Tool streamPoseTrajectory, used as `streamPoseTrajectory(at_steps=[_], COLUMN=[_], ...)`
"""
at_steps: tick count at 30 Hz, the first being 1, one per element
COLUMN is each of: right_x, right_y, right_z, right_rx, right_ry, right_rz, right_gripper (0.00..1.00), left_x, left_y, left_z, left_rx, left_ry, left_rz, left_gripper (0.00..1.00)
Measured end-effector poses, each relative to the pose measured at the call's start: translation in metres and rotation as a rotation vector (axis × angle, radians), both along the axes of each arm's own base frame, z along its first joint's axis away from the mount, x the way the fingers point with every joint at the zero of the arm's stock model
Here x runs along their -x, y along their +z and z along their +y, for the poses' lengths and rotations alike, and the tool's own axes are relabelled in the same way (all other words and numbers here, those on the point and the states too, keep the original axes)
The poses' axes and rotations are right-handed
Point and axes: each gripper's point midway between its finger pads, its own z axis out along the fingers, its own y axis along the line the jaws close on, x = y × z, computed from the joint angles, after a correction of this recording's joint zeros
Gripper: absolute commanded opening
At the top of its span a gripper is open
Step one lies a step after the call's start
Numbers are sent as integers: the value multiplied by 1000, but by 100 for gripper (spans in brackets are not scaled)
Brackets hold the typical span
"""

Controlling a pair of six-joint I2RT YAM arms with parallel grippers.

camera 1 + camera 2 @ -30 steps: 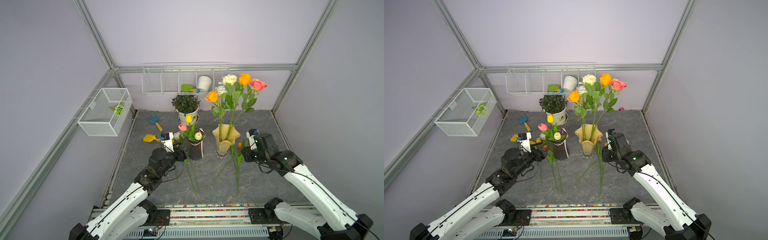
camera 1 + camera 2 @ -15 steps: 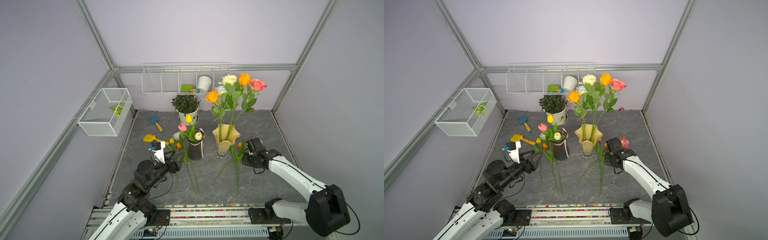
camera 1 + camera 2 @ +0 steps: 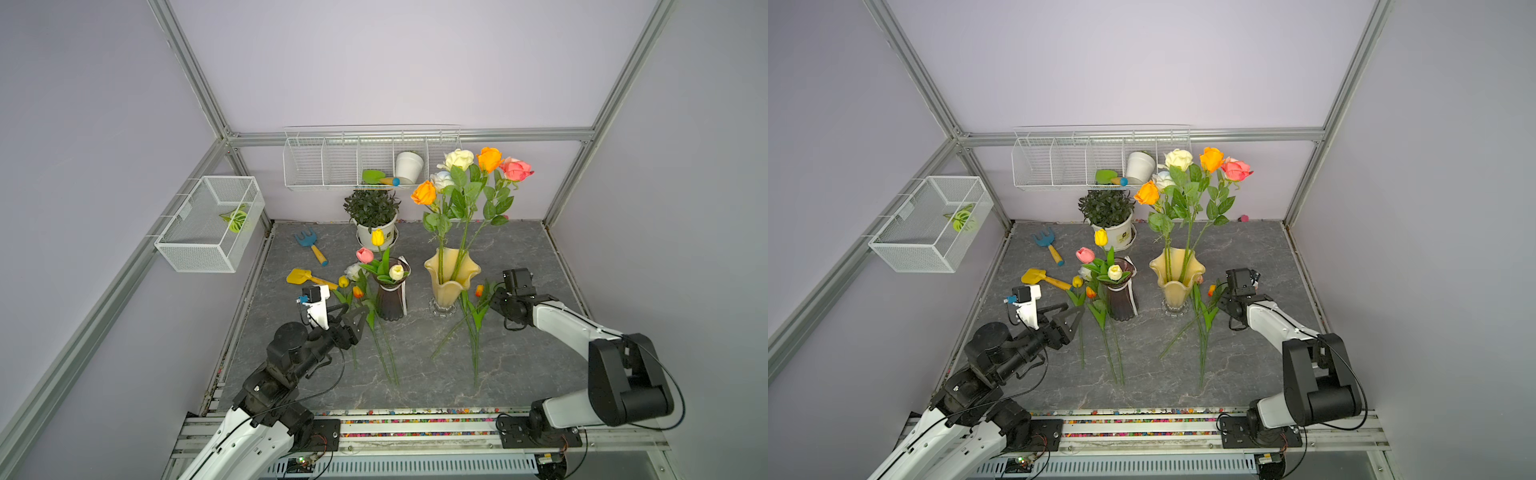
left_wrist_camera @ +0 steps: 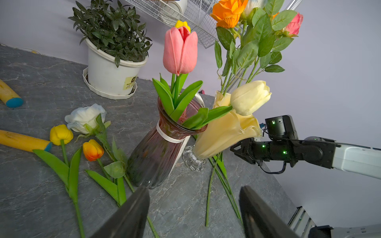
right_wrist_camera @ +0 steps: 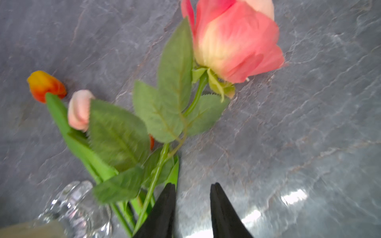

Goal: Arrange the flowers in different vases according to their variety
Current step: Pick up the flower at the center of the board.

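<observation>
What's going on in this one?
Two arms are sorting flowers. The purple vase holds three tulips, the yellow vase five roses. A white rose and two tulips lie loose by the purple vase, where the left gripper hovers with open, empty fingers. The right gripper, also open, sits beside the stem of a pink rose lying by the yellow vase with three more tulips.

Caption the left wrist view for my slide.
Open left gripper faces the purple tulip vase; two tulips and a white rose lie beside it.
</observation>
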Motion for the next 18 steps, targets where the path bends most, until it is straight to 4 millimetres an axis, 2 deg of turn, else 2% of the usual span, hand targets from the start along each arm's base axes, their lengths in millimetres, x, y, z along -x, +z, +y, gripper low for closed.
streamPoseTrajectory(at_steps=[5,13,18], right_x=[-10,-29,-35], right_y=[-8,1,-16], right_z=[1,8,13], right_rx=[-31,-59,-76], right_ry=[-10,0,11], right_rz=[-13,-57,-16], right_gripper=[40,40,39], left_x=[0,-2,-2], left_y=[-2,-3,-3], left_z=[1,3,3], left_rx=[-8,-14,-16], left_ry=[6,17,17], left_rz=[4,3,5], left_gripper=[73,73,73])
